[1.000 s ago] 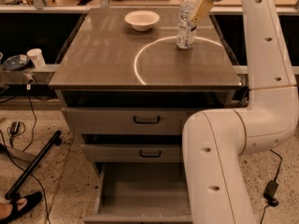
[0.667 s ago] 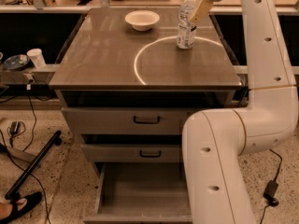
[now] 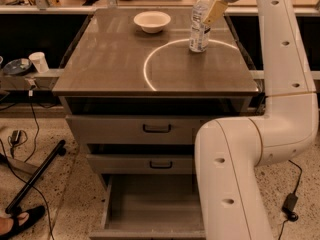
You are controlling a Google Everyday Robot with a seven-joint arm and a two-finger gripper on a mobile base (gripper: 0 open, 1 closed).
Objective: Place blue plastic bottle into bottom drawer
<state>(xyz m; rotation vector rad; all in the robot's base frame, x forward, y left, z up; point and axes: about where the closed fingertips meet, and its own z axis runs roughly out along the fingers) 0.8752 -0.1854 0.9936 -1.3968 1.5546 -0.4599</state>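
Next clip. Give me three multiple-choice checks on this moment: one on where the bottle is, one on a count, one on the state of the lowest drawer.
1. The bottle stands:
A on a chair
B on the cabinet top, right of the bowl
C in a sink

2. Drawers in the cabinet:
A one
B three
C five

3. The bottom drawer is:
A shut
B taken out
C pulled open

Key:
1 B: it stands upright at the back right, with the tool beside its upper part.
2 B: three fronts are stacked below the top.
3 C: its grey inside shows.
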